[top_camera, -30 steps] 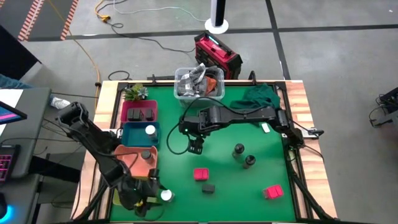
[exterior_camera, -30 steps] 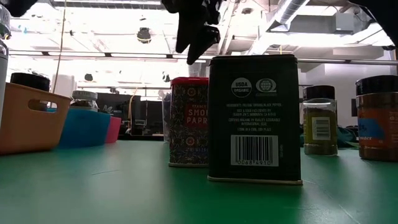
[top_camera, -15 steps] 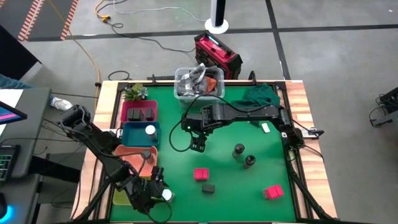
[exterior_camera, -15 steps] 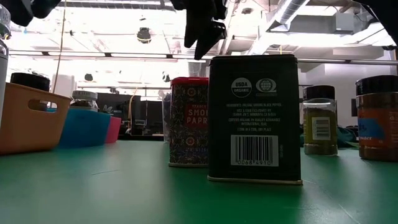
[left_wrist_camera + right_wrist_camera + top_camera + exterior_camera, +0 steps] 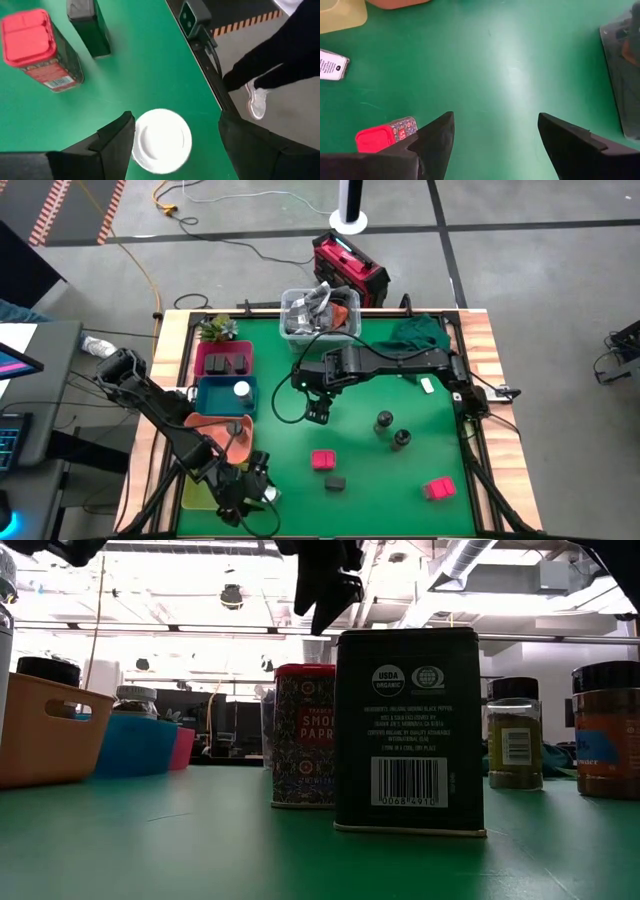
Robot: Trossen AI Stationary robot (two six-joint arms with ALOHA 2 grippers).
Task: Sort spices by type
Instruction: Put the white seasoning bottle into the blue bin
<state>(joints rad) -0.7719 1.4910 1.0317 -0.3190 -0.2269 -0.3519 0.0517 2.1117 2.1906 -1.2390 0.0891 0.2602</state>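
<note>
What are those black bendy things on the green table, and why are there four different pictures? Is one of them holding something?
Those are two robot arms, each ending in two fingers for picking things up. One picture looks straight down from above, one looks level across the table, and one comes from a camera on each arm's wrist.

On the green table stand little spice containers: two red boxes, a black box and two dark jars. At the left sit coloured trays, some with spices already in them.

The left gripper is at the table's near left corner, fingers open on either side of a white-topped jar. It is not squeezing it yet. The right gripper hangs open above the middle of the table, holding nothing.
</note>
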